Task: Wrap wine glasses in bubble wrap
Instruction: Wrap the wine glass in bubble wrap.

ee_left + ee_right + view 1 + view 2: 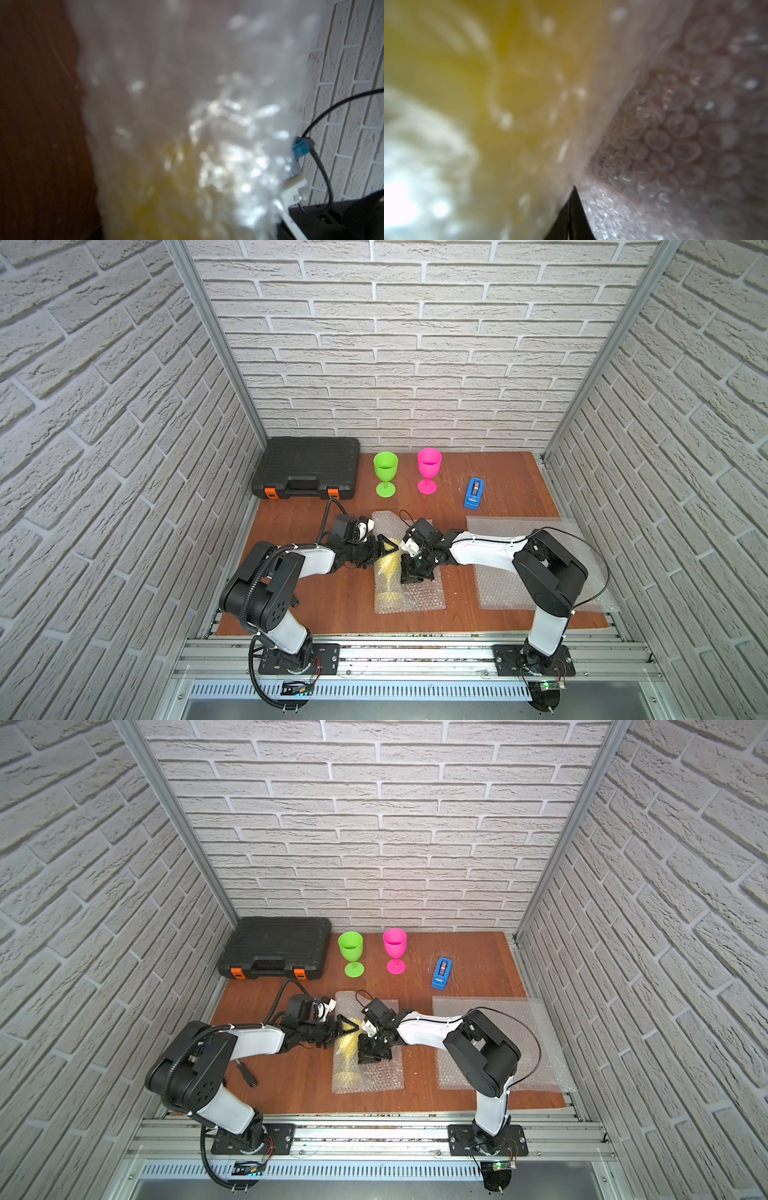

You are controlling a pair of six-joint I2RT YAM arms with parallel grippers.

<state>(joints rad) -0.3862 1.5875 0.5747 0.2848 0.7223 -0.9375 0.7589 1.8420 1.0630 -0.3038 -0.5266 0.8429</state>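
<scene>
We see the yellow goblet (387, 570) lying on its side near the middle of the desk (316, 597). It rests on a bubble wrap sheet (422, 597) with one edge folded over it, so its colour shows only dimly through the film. The left fingers (374, 551) spread wide over the bowl, likely to steady it against rolling; we cannot tell whether they clamp it. The right fingers (575, 218) are closed at the crease where the fold meets the flat sheet, probably tucking the film tight. The green goblet (385, 472) and pink goblet (429, 470) stand upright at the back, unwrapped, near the blue tape dispenser (473, 492). Spare bubble wrap (494, 572) lies under the right arm.
</scene>
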